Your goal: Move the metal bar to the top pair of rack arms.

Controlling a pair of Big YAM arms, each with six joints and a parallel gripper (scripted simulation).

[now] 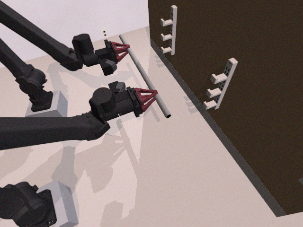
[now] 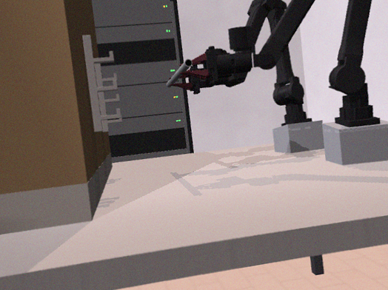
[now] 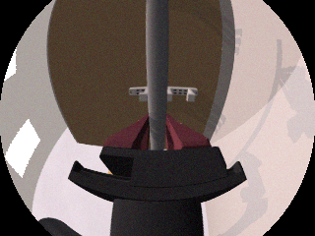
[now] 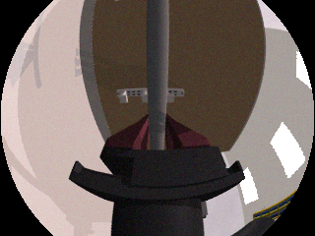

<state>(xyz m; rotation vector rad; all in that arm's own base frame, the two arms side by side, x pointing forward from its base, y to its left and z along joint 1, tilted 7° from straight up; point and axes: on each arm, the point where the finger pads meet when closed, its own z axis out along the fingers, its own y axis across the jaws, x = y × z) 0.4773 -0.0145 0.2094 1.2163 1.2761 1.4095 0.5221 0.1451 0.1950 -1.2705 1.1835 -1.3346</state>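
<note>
Top looks steeply down, exterior level from the side; both show rack.

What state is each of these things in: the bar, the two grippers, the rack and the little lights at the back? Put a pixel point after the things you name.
Bar (image 1: pixel 140 67) (image 2: pixel 178 72) (image 3: pixel 157 59) (image 4: pixel 157 59): raised above the table, off the rack, held near both ends.
Left gripper (image 1: pixel 129 48) (image 2: pixel 173 85) (image 3: pixel 157 117): shut on the bar.
Right gripper (image 1: pixel 156 93) (image 2: pixel 190 67) (image 4: pixel 157 117): shut on the bar.
Rack (image 1: pixel 232 67) (image 2: pixel 92 79) (image 3: pixel 182 90) (image 4: pixel 134 92): upright against the brown panel, all its arms bare.
Lights (image 2: pixel 172 70): lit, mostly green.
</note>
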